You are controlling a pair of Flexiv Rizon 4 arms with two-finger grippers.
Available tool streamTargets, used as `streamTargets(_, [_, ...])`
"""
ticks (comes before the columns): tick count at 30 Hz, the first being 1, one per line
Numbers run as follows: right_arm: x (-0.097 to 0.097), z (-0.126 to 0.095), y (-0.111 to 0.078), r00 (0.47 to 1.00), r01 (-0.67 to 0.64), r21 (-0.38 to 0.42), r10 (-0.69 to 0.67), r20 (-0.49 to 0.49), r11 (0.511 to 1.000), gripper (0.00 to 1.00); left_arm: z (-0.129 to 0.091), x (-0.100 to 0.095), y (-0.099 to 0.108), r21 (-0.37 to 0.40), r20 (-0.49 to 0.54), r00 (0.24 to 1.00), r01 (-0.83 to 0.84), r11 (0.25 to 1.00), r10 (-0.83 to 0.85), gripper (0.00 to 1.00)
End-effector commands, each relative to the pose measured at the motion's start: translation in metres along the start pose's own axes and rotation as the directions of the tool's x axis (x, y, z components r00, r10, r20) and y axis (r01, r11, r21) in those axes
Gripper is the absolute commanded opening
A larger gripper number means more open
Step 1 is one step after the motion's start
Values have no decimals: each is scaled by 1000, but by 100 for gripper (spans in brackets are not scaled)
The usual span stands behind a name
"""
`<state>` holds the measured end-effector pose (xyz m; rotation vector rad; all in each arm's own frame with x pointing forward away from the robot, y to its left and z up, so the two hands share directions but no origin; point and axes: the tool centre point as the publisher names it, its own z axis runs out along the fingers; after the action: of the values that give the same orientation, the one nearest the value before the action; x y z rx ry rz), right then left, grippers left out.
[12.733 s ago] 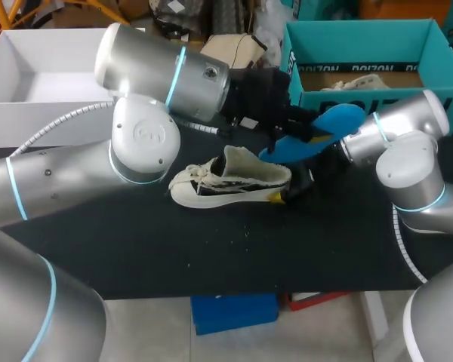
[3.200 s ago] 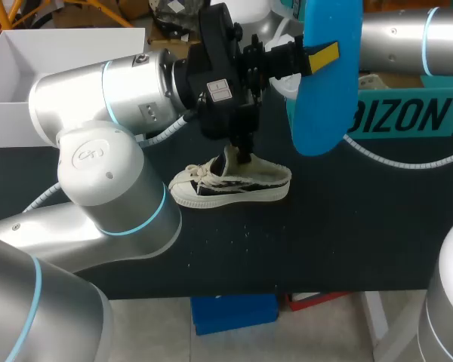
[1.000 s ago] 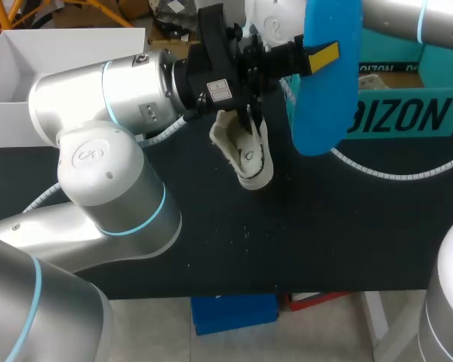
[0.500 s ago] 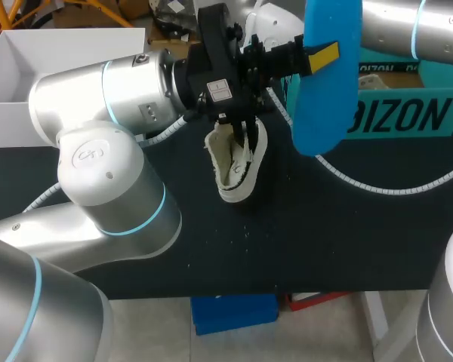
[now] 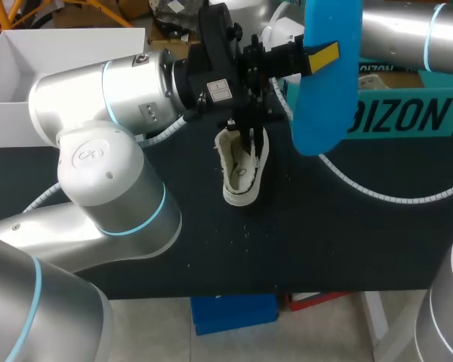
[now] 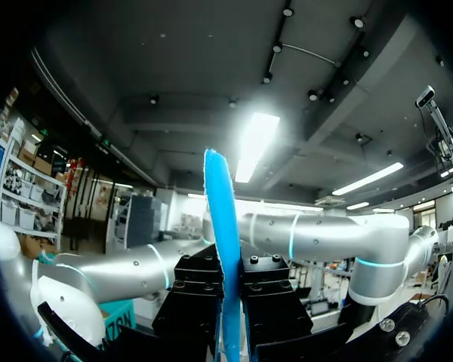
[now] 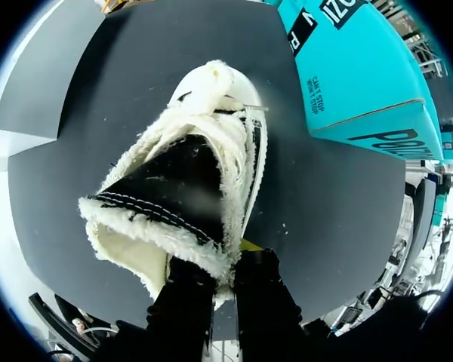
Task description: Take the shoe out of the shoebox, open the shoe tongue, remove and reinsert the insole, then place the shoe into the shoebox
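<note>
Shoe (image 5: pixel 243 162) on the mat, seemingly pinched by right gripper (image 7: pixel 225 271).

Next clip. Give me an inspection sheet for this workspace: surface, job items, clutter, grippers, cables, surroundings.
Surface: dark table mat, with a few pale specks near its middle.
Job's things: shoe sole-down on the mat; blue insole upright and out of the shoe; teal shoebox at the far right.
Clutter: open white box at the far left.
Grippers: left gripper shut on the insole; right gripper shut on the shoe's fleecy collar.
Cables: white coiled cable looping above the mat on the right side.
Surroundings: blue box on the floor below the table's near edge; shelving and ceiling lights in the room.
</note>
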<state>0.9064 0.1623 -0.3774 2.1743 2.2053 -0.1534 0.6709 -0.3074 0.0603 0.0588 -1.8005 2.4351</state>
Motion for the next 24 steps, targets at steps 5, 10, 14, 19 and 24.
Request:
streamTargets(5, [-15, 0, -1, 985, -6, 24, 10, -173, 1000, 100, 1, 1, 0, -3, 5, 1000, 0, 1000, 0, 0])
streamTargets(10, [-27, -17, -1, 909, -44, 91, 78, -409, 995, 100, 1, 1, 0, -3, 5, 1000, 0, 1000, 0, 0])
streamTargets(14, [-35, -37, -2, 854, -55, 96, 96, -511, 994, 100, 1, 1, 0, -3, 5, 1000, 0, 1000, 0, 0])
streamTargets(19, [-41, -67, -6, 737, -17, 80, 66, -673, 997, 100, 1, 1, 0, -3, 5, 1000, 0, 1000, 0, 0])
streamTargets(24, [-45, -95, -10, 717, 6, -2, -6, -697, 1000, 100, 1, 1, 0, -3, 5, 1000, 0, 1000, 0, 0])
